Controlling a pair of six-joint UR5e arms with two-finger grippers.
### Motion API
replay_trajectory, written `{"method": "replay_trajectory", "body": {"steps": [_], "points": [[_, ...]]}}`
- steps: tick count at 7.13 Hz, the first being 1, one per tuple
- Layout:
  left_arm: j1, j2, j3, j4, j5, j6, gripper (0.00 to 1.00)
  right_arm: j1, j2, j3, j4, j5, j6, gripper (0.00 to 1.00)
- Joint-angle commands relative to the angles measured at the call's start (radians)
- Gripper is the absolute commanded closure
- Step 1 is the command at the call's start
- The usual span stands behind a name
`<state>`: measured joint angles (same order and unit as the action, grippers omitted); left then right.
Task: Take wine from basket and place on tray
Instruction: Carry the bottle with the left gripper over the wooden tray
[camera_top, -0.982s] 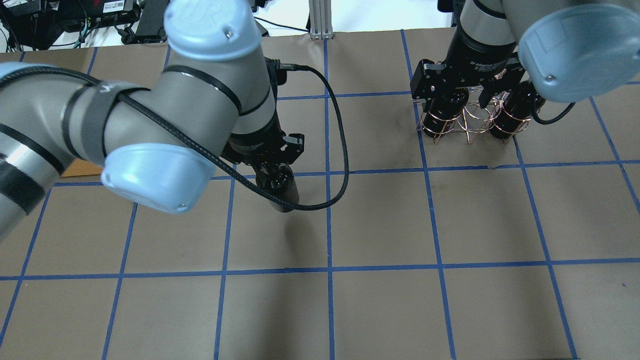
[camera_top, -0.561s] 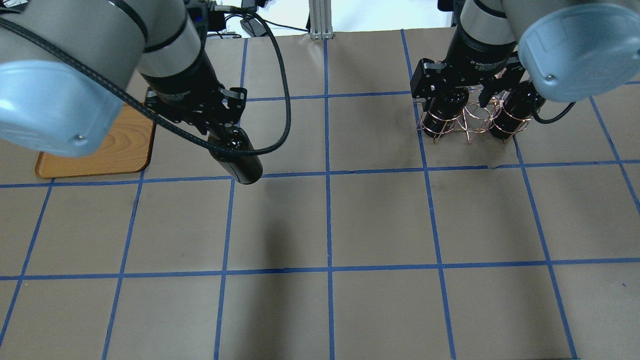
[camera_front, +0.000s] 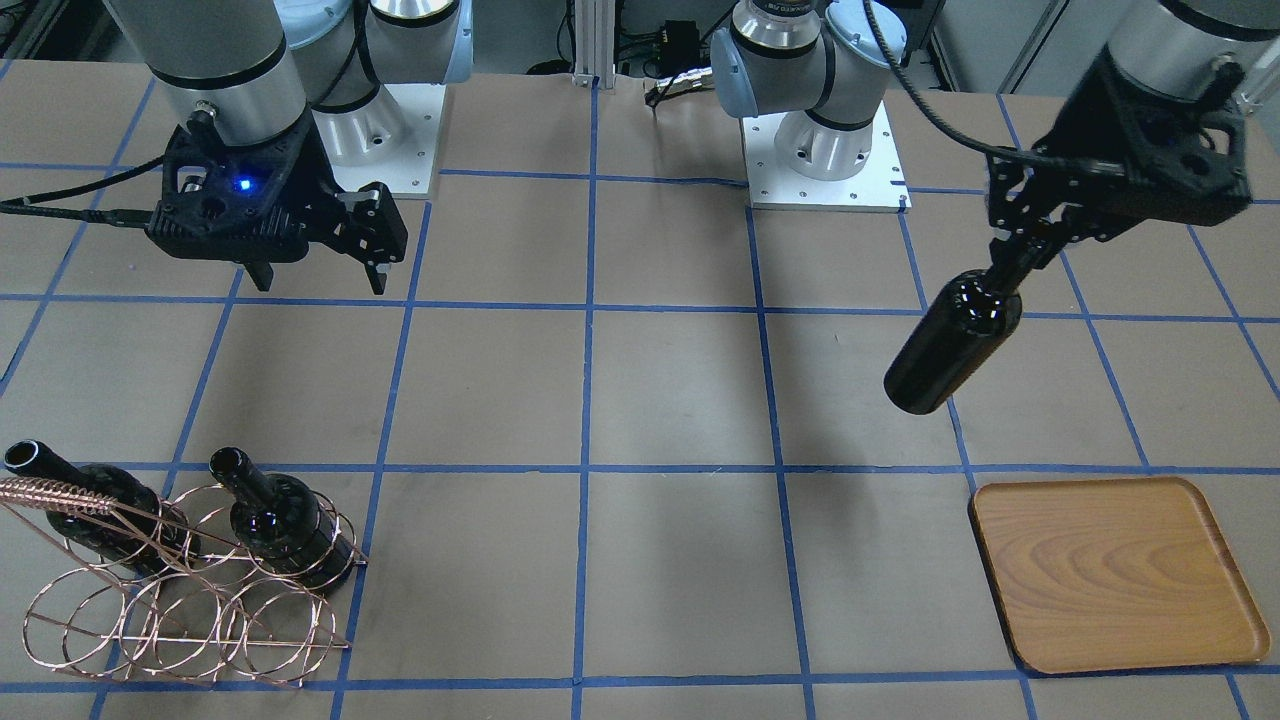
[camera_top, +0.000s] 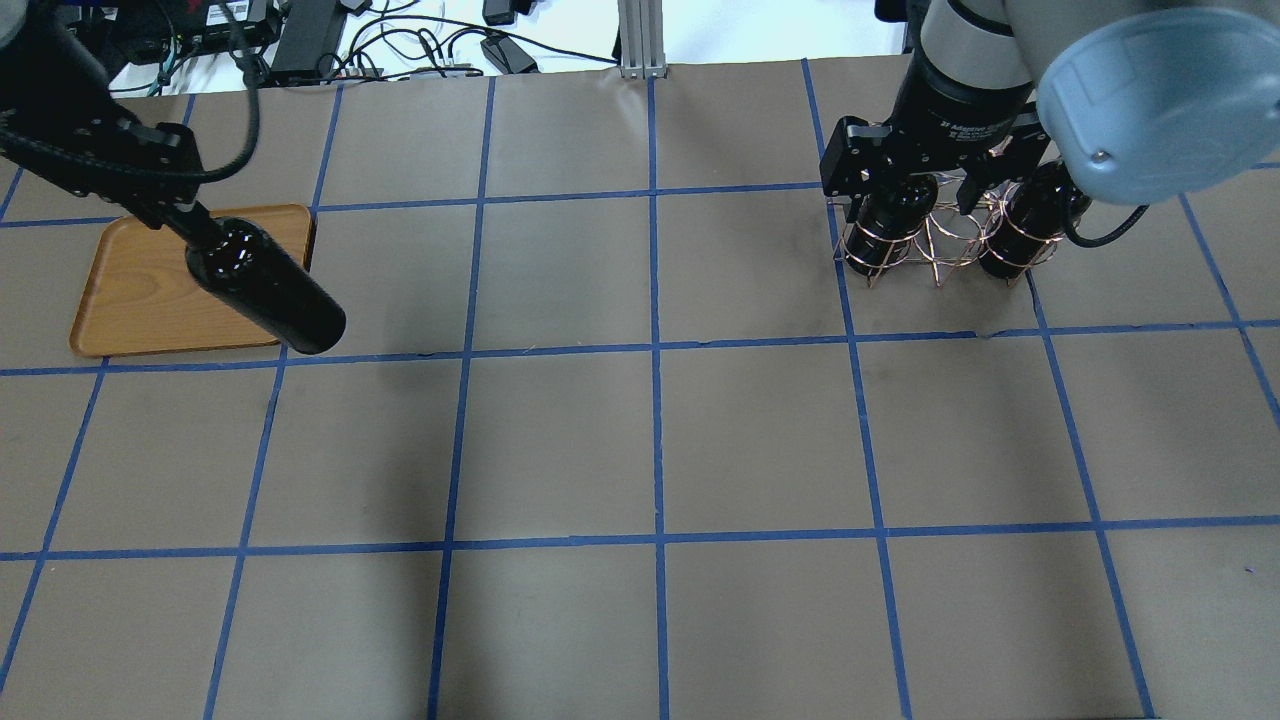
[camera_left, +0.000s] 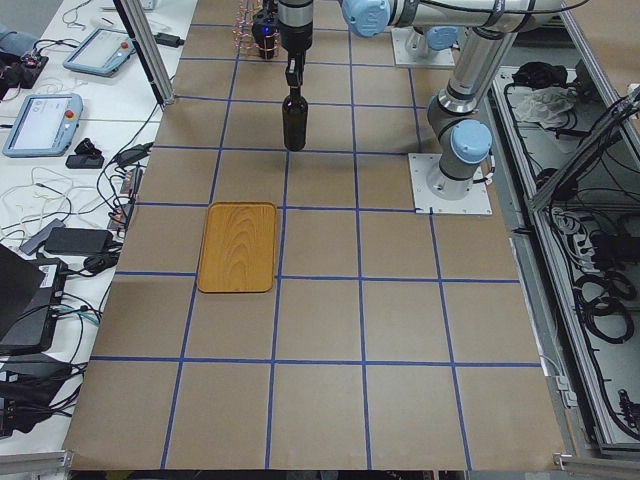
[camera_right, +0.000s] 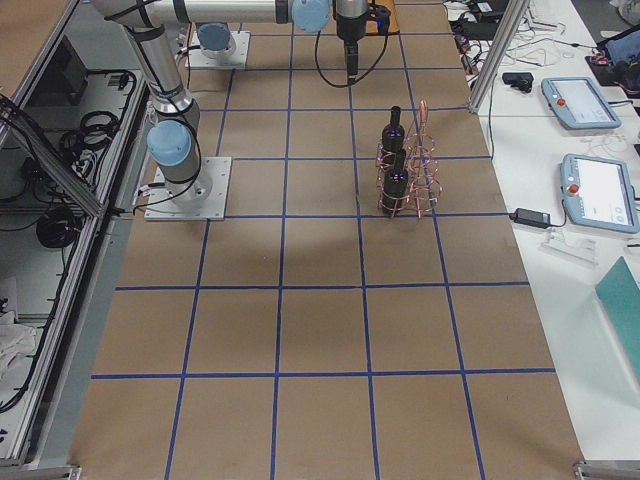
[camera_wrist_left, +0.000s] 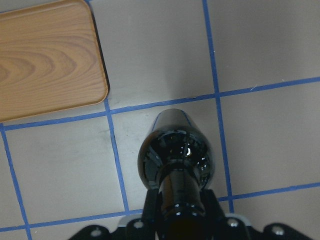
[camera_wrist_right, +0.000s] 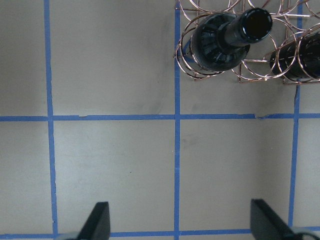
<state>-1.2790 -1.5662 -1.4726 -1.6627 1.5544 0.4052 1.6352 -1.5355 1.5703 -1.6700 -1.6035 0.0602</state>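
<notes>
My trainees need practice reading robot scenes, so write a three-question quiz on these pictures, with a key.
1. True or false: the wine bottle held in the left claw already rests on the wooden tray.
2. How many bottles sit in the wire basket?
3. The right claw is: A open and empty; B shut on a bottle; C out of view.
Key: 1 false; 2 two; 3 A.

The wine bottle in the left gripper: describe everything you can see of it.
The wine bottle is glossy, near-black glass, unlabelled, with a cylindrical body, rounded shoulders and narrow neck. It hangs roughly upright, base down, its neck clamped by the fingers of the left gripper; nothing else touches it. It is over bare table paper, short of the wooden tray.
</notes>
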Motion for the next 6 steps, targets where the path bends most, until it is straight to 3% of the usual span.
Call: {"method": "replay_trajectory", "body": {"steps": [1, 2, 6], "points": [[0.090, -0.104, 0.085, 0.047, -0.011, 0.029, 1.00, 0.000, -0.003, -0.001, 0.004, 0.016, 0.001, 0.00], [0.107, -0.170, 0.139, 0.070, 0.059, 0.030, 1.00, 0.000, -0.002, -0.001, 0.004, 0.013, 0.001, 0.00], [0.219, -0.354, 0.184, 0.257, 0.065, 0.106, 1.00, 0.000, -0.003, -0.001, 0.009, -0.003, -0.010, 0.00]]}}
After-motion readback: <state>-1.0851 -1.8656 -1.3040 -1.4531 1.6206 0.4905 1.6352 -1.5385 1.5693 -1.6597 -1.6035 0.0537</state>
